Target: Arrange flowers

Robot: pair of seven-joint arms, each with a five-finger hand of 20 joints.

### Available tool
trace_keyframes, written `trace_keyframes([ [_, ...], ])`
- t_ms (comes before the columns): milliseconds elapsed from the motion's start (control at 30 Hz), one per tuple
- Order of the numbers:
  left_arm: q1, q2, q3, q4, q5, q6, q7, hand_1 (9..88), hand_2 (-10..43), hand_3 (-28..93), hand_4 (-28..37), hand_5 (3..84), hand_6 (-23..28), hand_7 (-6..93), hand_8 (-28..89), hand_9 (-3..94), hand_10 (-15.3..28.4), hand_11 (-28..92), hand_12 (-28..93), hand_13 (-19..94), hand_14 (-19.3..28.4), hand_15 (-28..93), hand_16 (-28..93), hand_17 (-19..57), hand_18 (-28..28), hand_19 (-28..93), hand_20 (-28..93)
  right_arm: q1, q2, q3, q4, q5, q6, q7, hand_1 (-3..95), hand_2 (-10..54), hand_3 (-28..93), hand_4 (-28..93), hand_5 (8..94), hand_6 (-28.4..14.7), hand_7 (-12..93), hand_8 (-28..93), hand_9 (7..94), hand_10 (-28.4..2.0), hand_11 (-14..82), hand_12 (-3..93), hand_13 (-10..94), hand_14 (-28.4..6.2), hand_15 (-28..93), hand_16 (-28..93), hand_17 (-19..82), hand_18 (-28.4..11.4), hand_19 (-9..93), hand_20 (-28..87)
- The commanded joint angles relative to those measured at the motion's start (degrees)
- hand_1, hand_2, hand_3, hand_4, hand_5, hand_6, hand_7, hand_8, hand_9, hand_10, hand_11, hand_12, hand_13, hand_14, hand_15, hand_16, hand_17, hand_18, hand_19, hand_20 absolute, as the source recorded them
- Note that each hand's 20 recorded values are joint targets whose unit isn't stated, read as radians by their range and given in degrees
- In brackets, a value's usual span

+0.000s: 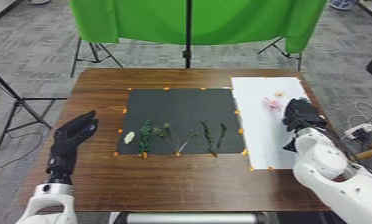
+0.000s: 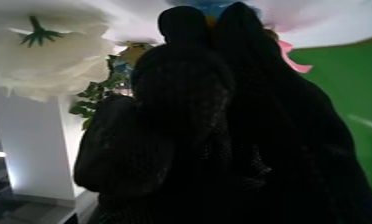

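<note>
My right hand is over the white sheet, near the pink flower; my left hand, loosely extended, is far from it. Stems lie on the dark mat.

By my right wrist view, with a white flower nearby, I cannot tell whether I grip anything. Likely I'm choosing a bloom; next, secure it, then lay it among the stems.

Likely a lab: 1 green backdrop, black stands, grey carpet.

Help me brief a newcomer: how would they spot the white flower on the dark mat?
On the brown wooden table, find the dark mat. Near its lower left corner lies the white flower. It is short and pale; the stems to its right are long and green.
</note>
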Motion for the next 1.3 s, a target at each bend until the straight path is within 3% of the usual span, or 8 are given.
trace_keyframes([
  [33,1.86,-0.05,-0.48,-0.11,-1.83,2.07,0.87,34.7,-7.6,62,-16.3,44.9,4.6,10.7,-6,44.0,12.1,19,15,31,15.9,22,2,1.6,14.1,9,21,-1.41,1.00,4.94,-11.34,5.44,0.26,-3.30,68.5,-9.5,50,-14,80.4,-3.5,15,10,90.6,-11.8,7.0,34.1,92,-3.1,50,35,68,-5.9,90,43],
  [233,2.80,0.11,-0.78,-0.21,-7.30,7.38,2.89,29.9,-3.3,64,-18.4,45.3,4.8,10.9,-6,44.2,12.4,19,15,32,16.0,22,2,1.8,14.1,9,20,16.51,-3.27,-7.19,-15.63,10.07,3.21,-10.77,68.1,-9.5,50,-13,80.8,-3.5,15,11,91.0,-12.0,7.0,34.8,93,-2.8,50,35,69,-5.9,90,44],
  [400,3.19,0.34,-0.66,-0.44,-9.21,9.98,3.11,23.4,2.6,66,-25.8,45.5,5.0,10.4,-6,43.9,12.7,18,14,31,16.1,22,3,1.9,14.1,9,20,32.40,-13.69,-21.59,-8.10,13.87,1.42,-15.89,67.7,-9.5,51,-13,80.8,-3.3,15,11,90.9,-11.9,6.8,34.9,93,-2.7,50,36,69,-6.1,91,44],
  [500,2.91,0.36,-0.15,-0.01,-10.56,8.88,4.02,19.3,8.7,66,-27.7,45.5,5.0,10.2,-6,43.8,13.0,18,14,31,16.2,22,2,1.9,14.0,9,20,37.13,-20.15,-27.42,-2.74,15.59,-2.09,-16.73,67.4,-9.5,51,-13,80.9,-3.2,15,11,90.8,-11.7,6.8,34.9,93,-2.5,50,36,69,-6.1,91,44],
  [600,1.91,0.72,0.74,0.47,-9.92,8.04,3.94,17.8,17.4,60,-28.2,45.9,5.1,9.9,-6,43.9,13.1,18,14,31,16.3,22,2,1.9,14.0,9,20,39.68,-25.34,-31.64,2.79,17.11,-3.85,-17.24,66.5,-9.5,52,-13,80.6,-2.9,15,11,90.6,-11.3,6.4,34.8,93,-2.0,52,36,69,-6.1,92,45],
  [700,1.59,0.86,1.35,0.51,-9.69,7.70,3.85,17.7,20.4,58,-28.2,45.9,5.0,9.8,-6,44.0,13.2,18,14,31,16.3,22,2,1.9,13.9,9,20,41.64,-28.90,-35.75,7.26,17.87,-4.10,-17.56,66.3,-9.5,52,-14,80.3,-2.7,15,11,90.5,-11.2,6.5,34.8,93,-1.9,52,36,69,-6.0,93,45],
  [900,1.67,1.00,1.52,0.28,-9.32,7.12,3.56,16.8,18.5,61,-28.3,45.9,5.0,9.7,-6,43.9,13.2,18,15,31,16.3,22,2,1.9,13.9,9,20,44.08,-34.76,-39.87,15.60,19.15,-4.24,-18.13,66.1,-9.5,52,-14,79.6,-2.2,15,10,89.9,-11.0,5.9,34.3,93,-1.9,53,36,69,-6.3,93,45],
  [1300,-0.45,1.31,2.58,1.29,-9.12,5.51,3.26,16.9,14.9,63,-28.3,45.6,5.1,9.1,-6,43.9,13.2,17,15,31,16.4,22,3,1.5,14.0,9,20,44.05,-39.27,-40.14,24.03,18.72,-9.07,-19.09,63.7,-9.5,52,-15,73.8,-2.5,13,7,85.4,-11.6,4.7,32.6,93,-1.5,52,36,69,-6.2,93,43],
])
